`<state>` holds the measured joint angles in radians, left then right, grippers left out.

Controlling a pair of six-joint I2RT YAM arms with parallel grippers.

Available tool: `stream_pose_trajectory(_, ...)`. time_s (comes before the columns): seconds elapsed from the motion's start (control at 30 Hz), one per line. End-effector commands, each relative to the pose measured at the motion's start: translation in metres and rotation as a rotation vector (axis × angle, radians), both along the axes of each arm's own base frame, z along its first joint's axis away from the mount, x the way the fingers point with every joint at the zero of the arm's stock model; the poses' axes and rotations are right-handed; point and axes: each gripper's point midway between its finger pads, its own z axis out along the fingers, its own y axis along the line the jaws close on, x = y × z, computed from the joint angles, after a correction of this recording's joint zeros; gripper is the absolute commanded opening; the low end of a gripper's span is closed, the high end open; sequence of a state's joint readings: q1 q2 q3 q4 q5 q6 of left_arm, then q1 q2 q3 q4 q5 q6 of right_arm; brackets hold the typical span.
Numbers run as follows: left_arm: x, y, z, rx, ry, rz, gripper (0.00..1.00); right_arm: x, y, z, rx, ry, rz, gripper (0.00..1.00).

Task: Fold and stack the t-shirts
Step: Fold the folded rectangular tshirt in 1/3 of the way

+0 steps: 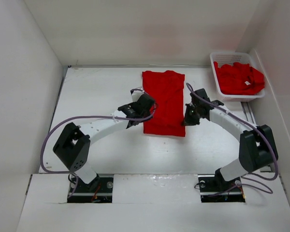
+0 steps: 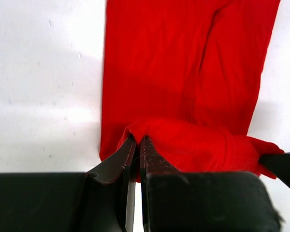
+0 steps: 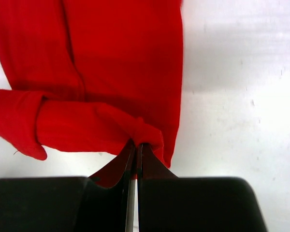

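**A:** On the left gripper (image 2: 137,141), how do the fingers stand?

**B:** Nearly shut, with only a hairline slit between them. A pinch of red cloth is caught at the tips. It is the near left corner of the t-shirt (image 1: 164,99).

**A:** And the right gripper (image 3: 137,145)?

**B:** The same. Its two dark tapered fingers are closed to a thin gap on a small peak of cloth at the near right corner.

**A:** Where does the shirt lie?

**B:** In the middle of the white table (image 1: 96,96), folded into a long, narrow rectangle that runs away from the arms. The near edge is lifted between the two grips and bunches into a soft roll over the flat part.

**A:** What is the cloth like?

**B:** Plain bright red and matte, with one long crease down its length and shallow wrinkles where it is pulled up. In the right wrist view a loose flap with a rounded end sticks out past the left edge.

**A:** And the fingers themselves?

**B:** Black and wedge-shaped, with fine scuffs on their inner faces, set on blocky black housings.

**A:** Anything else on the table?

**B:** A white slotted plastic basket (image 1: 213,59) stands in the far right corner. It holds a crumpled heap of red shirts (image 1: 239,77), one with a small white tag.
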<state>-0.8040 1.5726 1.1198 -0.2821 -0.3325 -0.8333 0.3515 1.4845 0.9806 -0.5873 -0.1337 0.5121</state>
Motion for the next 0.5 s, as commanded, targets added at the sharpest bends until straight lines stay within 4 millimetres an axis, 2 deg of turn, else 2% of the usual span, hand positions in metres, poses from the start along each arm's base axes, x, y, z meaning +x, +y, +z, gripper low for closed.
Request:
stream_pose_trajectory(0.0, 0.029, -0.002, 0.020, 0.016, -0.068, -0.022, 0.00, 0.034, 0.005, 0.019, 0.021, -0.094, 0.042, 0.00)
stream_pose_trajectory(0.03, 0.035, 0.001, 0.021, 0.020, -0.073, -0.005, 0.00, 0.043, 0.004, 0.025, 0.026, -0.110, 0.031, 0.00)
stream_pose_trajectory(0.07, 0.039, 0.004, 0.024, 0.025, -0.083, -0.005, 0.00, 0.047, 0.005, 0.020, 0.018, -0.100, 0.039, 0.00)
stream_pose_trajectory(0.13, 0.046, 0.002, 0.019, 0.021, -0.073, -0.011, 0.00, 0.060, -0.002, 0.022, 0.014, -0.108, 0.018, 0.00)
stream_pose_trajectory(0.17, 0.053, 0.007, 0.024, 0.024, -0.084, -0.002, 0.00, 0.065, 0.001, 0.027, 0.028, -0.119, 0.024, 0.00)
stream_pose_trajectory(0.23, 0.058, 0.006, 0.015, 0.034, -0.065, -0.009, 0.00, 0.075, 0.000, 0.025, 0.033, -0.121, 0.023, 0.00)
stream_pose_trajectory(0.27, 0.068, 0.012, 0.023, 0.020, -0.083, 0.016, 0.00, 0.083, -0.002, 0.029, 0.030, -0.136, 0.023, 0.00)
stream_pose_trajectory(0.3, 0.068, 0.011, 0.016, 0.029, -0.070, 0.002, 0.00, 0.087, -0.003, 0.024, 0.036, -0.122, 0.020, 0.00)
stream_pose_trajectory(0.33, 0.076, 0.009, 0.023, 0.008, -0.082, 0.008, 0.00, 0.089, -0.003, 0.023, 0.031, -0.122, 0.029, 0.00)
stream_pose_trajectory(0.4, 0.084, 0.006, 0.019, 0.001, -0.077, 0.009, 0.00, 0.099, 0.000, 0.025, 0.035, -0.139, 0.029, 0.00)
stream_pose_trajectory(0.47, 0.088, 0.003, 0.013, 0.016, -0.071, 0.000, 0.00, 0.105, -0.001, 0.018, 0.036, -0.123, 0.033, 0.00)
